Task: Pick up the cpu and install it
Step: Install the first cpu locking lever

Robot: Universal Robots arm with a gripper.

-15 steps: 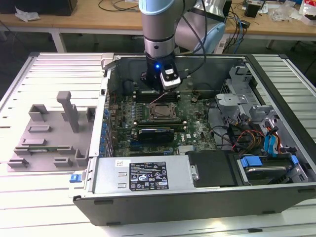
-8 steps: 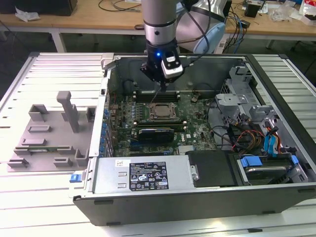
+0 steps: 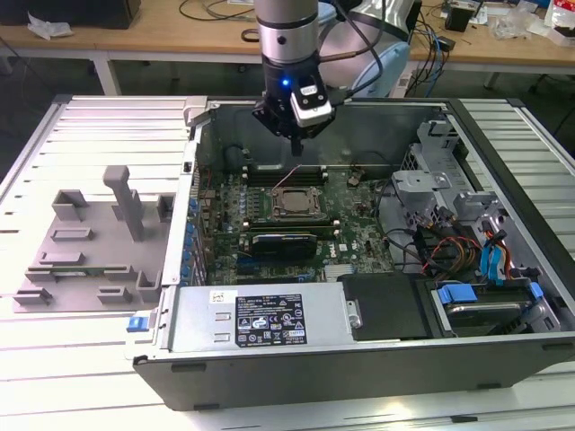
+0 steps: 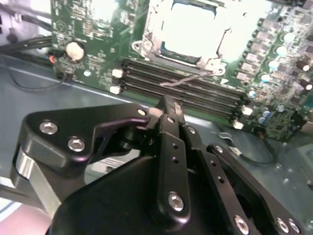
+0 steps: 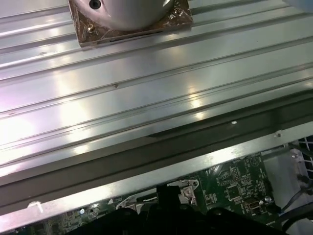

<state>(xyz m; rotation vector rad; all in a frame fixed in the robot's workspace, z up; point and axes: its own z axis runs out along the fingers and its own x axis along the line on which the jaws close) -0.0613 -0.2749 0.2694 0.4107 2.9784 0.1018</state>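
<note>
The cpu (image 3: pixel 295 203), a silver square chip, lies flat in the motherboard socket inside the open computer case (image 3: pixel 269 359). In the second wrist view the cpu (image 4: pixel 193 24) shines bright inside the socket's metal frame (image 4: pixel 146 49), and a thin wire lever (image 4: pixel 190 78) sticks out beside it. My gripper (image 3: pixel 296 148) hangs above the memory slots, just behind the socket and clear of the board. The black fingers (image 4: pixel 168 105) are shut together with nothing between them. The gripper's tip (image 5: pixel 166 190) pokes over the board's edge in the first wrist view.
Memory slots (image 4: pixel 195 90) run between the gripper and the socket. A power supply (image 3: pixel 269 319) lies along the case's front wall, with drive bays and cables (image 3: pixel 467 233) on the exterior view's right. A grey fixture (image 3: pixel 99 233) stands on the slatted table at the exterior view's left.
</note>
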